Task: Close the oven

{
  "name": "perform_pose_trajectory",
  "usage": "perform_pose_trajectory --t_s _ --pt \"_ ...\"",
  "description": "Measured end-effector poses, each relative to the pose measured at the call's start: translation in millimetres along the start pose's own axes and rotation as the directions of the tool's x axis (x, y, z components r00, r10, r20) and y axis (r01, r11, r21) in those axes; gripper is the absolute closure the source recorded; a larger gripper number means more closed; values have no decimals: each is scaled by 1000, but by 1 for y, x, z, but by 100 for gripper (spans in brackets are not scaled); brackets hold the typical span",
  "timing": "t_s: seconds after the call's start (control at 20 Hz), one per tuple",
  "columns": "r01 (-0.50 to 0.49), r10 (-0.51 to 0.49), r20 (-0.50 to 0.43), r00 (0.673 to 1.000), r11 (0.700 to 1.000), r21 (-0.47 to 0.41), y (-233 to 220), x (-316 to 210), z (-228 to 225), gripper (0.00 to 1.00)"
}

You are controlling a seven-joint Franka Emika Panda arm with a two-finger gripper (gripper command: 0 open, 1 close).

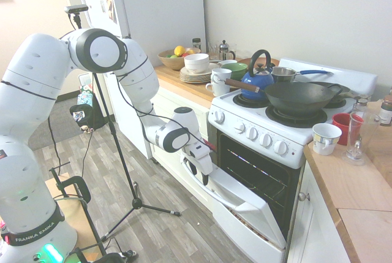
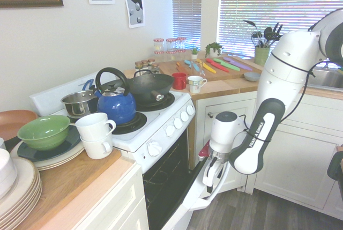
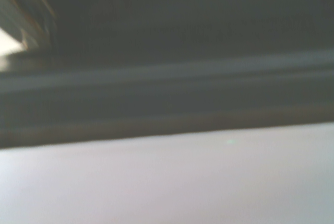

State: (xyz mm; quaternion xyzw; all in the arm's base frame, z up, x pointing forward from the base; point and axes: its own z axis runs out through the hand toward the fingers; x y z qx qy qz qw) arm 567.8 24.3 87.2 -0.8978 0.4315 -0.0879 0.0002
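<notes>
Gripper (image 1: 204, 176) sat at the outer edge of the half-lowered oven door (image 1: 245, 205), its grip unreadable. Both room views showed the oven (image 2: 161, 149) between counters; the wrist camera gave only blurred bands.

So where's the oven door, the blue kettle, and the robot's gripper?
oven door (image 1: 245, 198): first exterior view, on its inner panel.
blue kettle (image 2: 117, 106): second exterior view, on its body.
gripper (image 1: 204, 179): first exterior view, at its fingertips.
</notes>
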Motion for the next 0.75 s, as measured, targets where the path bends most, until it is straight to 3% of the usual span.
perform_pose_trajectory --t_s 0.3,0.5,0.65,0.75 --pt "21 -19 -43 999 998 57 -62 5 -5 0" --pt "27 -20 -83 996 996 79 -87 26 -43 0" --pt "24 -22 -109 994 1000 12 -66 58 -98 0" --pt "63 -66 -46 997 996 -68 -34 81 -137 0"
